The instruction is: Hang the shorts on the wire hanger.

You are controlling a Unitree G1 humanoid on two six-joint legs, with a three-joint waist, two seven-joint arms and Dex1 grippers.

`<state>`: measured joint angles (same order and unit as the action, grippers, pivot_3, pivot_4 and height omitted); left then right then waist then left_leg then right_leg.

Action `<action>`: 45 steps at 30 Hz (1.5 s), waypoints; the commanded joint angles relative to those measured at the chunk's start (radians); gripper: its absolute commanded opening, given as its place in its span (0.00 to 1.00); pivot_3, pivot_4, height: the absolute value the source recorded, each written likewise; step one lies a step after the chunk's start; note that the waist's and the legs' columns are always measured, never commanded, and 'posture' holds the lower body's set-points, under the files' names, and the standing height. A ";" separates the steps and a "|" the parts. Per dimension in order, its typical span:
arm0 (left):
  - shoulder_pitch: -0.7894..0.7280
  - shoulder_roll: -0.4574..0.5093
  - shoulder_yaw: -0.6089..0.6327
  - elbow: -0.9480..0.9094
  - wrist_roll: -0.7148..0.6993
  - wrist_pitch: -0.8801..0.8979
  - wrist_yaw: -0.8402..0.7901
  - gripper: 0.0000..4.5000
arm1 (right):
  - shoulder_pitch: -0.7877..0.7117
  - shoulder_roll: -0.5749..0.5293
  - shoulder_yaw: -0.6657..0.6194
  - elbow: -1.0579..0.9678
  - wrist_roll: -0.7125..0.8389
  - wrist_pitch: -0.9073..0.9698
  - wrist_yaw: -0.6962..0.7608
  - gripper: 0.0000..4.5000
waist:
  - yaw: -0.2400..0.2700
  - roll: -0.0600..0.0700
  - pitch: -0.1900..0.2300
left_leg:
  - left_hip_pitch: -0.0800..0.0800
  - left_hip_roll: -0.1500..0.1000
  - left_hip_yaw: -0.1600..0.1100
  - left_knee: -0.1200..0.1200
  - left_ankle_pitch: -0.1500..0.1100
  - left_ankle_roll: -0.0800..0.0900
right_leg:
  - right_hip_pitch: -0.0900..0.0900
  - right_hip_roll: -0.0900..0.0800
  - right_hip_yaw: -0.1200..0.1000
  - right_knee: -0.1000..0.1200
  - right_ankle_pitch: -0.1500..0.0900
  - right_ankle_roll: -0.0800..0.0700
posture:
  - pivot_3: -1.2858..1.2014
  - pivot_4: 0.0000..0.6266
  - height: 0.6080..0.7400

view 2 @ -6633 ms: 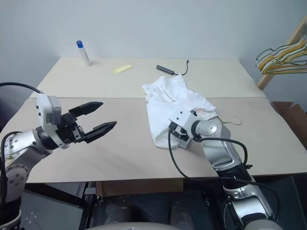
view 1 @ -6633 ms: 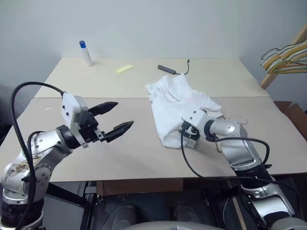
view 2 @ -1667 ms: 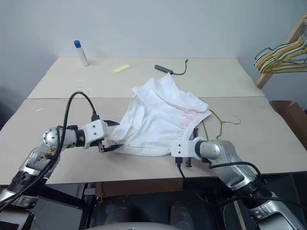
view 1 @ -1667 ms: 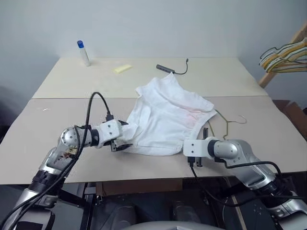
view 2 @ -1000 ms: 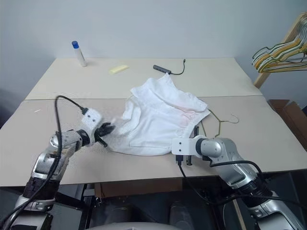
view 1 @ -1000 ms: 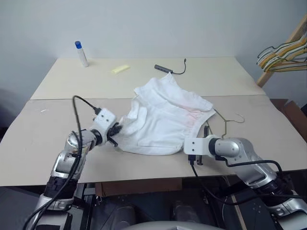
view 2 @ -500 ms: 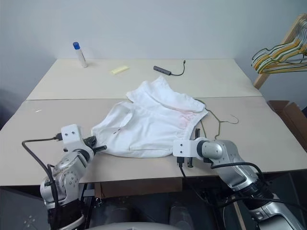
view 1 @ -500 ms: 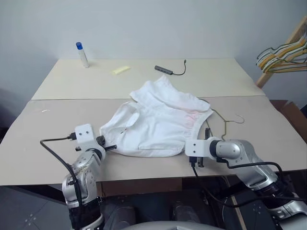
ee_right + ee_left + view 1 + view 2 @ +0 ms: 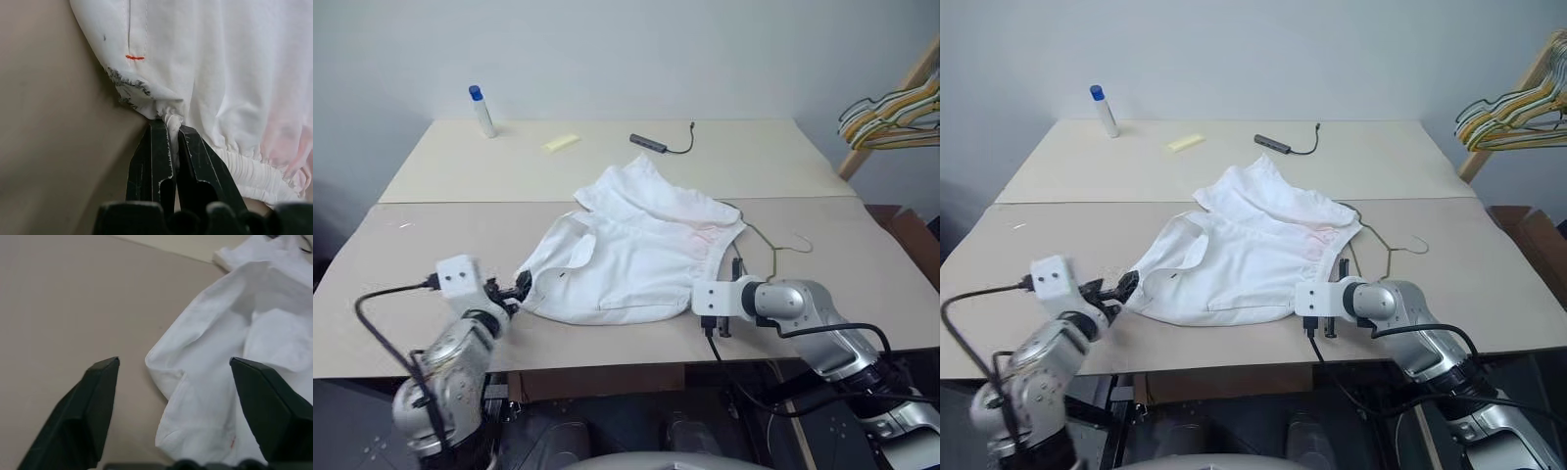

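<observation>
Right gripper [image 9: 167, 128] clamped on the shorts [image 9: 636, 257] waistband; left gripper [image 9: 173, 369] spread, empty, at the cloth's 8 o'clock. One-point pull risks bunching fabric over the wire hanger [image 9: 773, 247] (part buried at 3 o'clock).

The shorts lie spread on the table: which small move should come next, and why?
Probably the left claw should move forward and close on the near edge of the shorts. It stands open with the fabric between its fingers, gripping nothing, while the right claw pinches the waistband and the wire hanger lies partly under the shorts.
</observation>
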<state>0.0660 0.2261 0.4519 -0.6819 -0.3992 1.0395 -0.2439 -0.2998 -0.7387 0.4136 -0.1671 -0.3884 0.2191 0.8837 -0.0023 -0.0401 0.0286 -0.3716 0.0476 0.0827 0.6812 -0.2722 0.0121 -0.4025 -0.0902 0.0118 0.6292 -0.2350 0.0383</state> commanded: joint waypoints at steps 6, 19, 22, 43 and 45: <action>0.226 0.535 0.054 0.109 0.038 -0.558 -0.635 0.99 | -0.011 -0.009 -0.033 -0.009 0.009 -0.021 0.002 0.00 | 0.005 0.000 0.000 | 0.001 0.001 0.002 0.000 0.000 -0.001 | -0.001 -0.001 -0.001 0.000 -0.005 -0.008 | 0.56 0.00 1.00; -0.074 0.741 -0.435 0.621 0.532 -1.417 -0.747 0.99 | 0.000 -0.008 -0.051 -0.031 0.015 -0.001 0.003 0.00 | 0.013 0.004 0.002 | -0.001 0.002 0.005 -0.002 0.001 -0.001 | -0.003 0.000 -0.001 0.000 -0.002 -0.003 | 0.53 0.00 1.00; -0.113 0.751 -0.478 0.690 0.590 -1.475 -0.726 0.99 | 0.004 -0.014 -0.058 -0.037 0.016 0.003 0.004 0.00 | 0.011 0.004 0.002 | -0.002 0.002 0.005 -0.002 0.000 -0.001 | -0.004 0.000 -0.001 0.000 -0.002 -0.002 | 0.53 0.00 1.00; -0.284 0.631 -0.682 0.862 0.831 -1.508 -0.546 0.00 | -0.027 0.004 -0.056 -0.034 0.013 0.006 0.020 0.00 | 0.022 0.012 -0.003 | 0.001 0.002 0.006 -0.001 0.001 -0.001 | -0.001 0.000 -0.001 0.002 -0.002 -0.001 | 0.53 0.00 1.00; -0.287 0.644 -0.674 0.874 0.824 -1.510 -0.546 0.00 | -0.025 0.004 -0.058 -0.036 0.013 0.007 0.019 0.00 | 0.021 0.012 -0.003 | 0.001 0.002 0.006 -0.001 0.001 -0.001 | -0.001 0.000 -0.001 0.002 -0.002 -0.001 | 0.53 0.00 1.00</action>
<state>-0.2079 0.8591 -0.2190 0.1729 0.4237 -0.4769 -0.7949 -0.3038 -0.7362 0.3819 -0.1723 -0.3771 0.2209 0.9047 0.0188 -0.0281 0.0257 -0.3707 0.0498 0.0886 0.6803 -0.2715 0.0111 -0.4038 -0.0904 0.0108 0.6312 -0.2367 0.0371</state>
